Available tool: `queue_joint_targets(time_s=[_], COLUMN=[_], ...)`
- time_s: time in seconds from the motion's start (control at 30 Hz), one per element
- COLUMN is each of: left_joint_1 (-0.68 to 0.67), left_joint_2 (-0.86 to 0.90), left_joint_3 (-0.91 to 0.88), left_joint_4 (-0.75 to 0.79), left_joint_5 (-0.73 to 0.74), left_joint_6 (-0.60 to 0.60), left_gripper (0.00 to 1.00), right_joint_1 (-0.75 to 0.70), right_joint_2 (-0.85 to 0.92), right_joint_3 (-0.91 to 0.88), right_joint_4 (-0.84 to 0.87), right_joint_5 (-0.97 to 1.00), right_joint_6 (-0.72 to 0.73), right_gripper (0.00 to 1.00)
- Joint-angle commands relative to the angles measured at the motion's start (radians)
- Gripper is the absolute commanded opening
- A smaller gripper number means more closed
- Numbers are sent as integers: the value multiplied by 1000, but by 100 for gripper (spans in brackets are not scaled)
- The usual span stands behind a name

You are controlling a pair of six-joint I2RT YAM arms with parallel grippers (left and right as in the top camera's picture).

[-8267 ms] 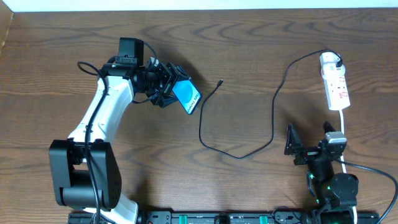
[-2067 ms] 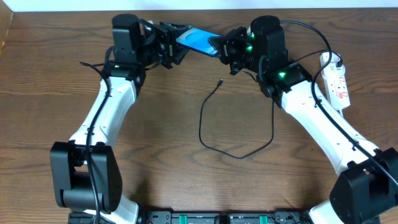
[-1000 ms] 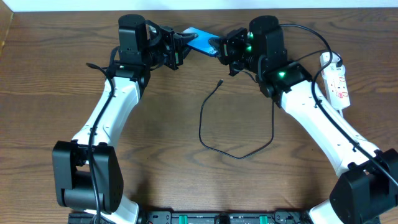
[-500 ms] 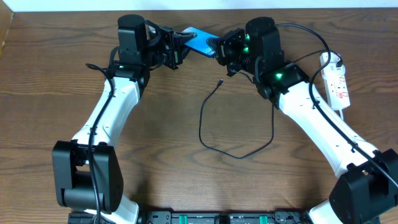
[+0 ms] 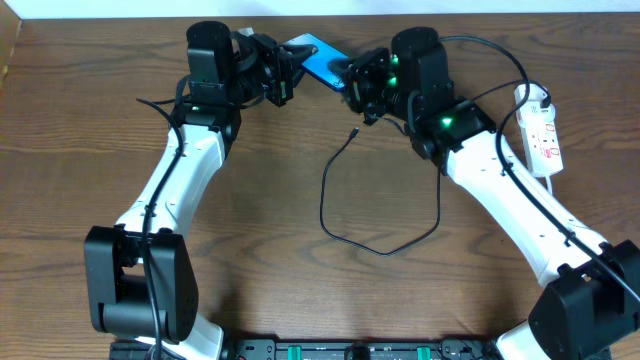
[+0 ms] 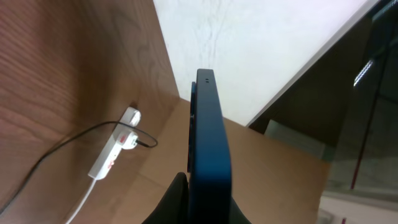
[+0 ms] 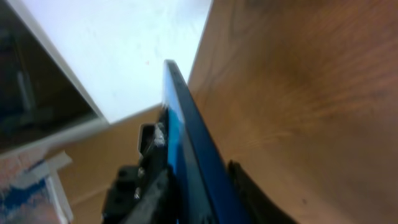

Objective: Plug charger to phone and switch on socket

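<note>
The phone [image 5: 316, 58], slim with a blue screen, hangs tilted above the table's far edge. My left gripper [image 5: 285, 72] is shut on its left end; in the left wrist view the phone [image 6: 208, 149] stands edge-on between the dark fingers of that gripper [image 6: 208, 211]. My right gripper [image 5: 352, 80] straddles the other end of the phone [image 7: 193, 149], open: one finger lies against it, and the other finger [image 7: 239, 180] stands apart with a gap. The charger [image 5: 325, 205] lies looped on the table, its plug tip [image 5: 354, 132] free below the phone. The socket [image 5: 541, 135] lies at the right.
The charger's black cable runs up past the right arm to the white adapter [image 5: 531, 97] at the socket's far end. The socket [image 6: 113, 152] also shows in the left wrist view. A white cord [image 5: 551, 195] trails toward the front. A white wall borders the table's far edge.
The right gripper's jaws have opened off the phone. The left gripper has tightened on it and carried it slightly left and farther back.
</note>
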Motion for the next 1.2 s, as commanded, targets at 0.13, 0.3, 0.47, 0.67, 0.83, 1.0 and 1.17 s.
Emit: queue_joint_targets(time_s=[0.13,0.3,0.47,0.67,0.83,1.0,1.17], left_joint_1=[4,23,56,78,57,13,-31], left_joint_2=[-19,-19,-19,-16,-16,-16,-16], left_joint_3=[19,18,16,14,6,2,2], left_joint_4=[19,-14,-162,-389,-390,-402,-507], left_joint_5=[78,155,243,367,500,505,380], left_joint_6=[249,417,631,868,935,934,934], left_gripper=[7,7,7,7,7,7,7], right_joint_1=[15,-23,-74,-101,-82,-66,-61], right_joint_2=[5,5,5,5,24,72,83], right_joint_3=[-13,-13,-13,-13,-13,-13,-13], right_joint_4=[-41,-52,-105,-253,-373,-426,-409], right_joint_5=[21,40,-15,-33,-6,-24,-62], right_joint_6=[-198,-535,-869,-1188,-1246,-1245,-1244], right_gripper=[54,72,91,82,72,63,56])
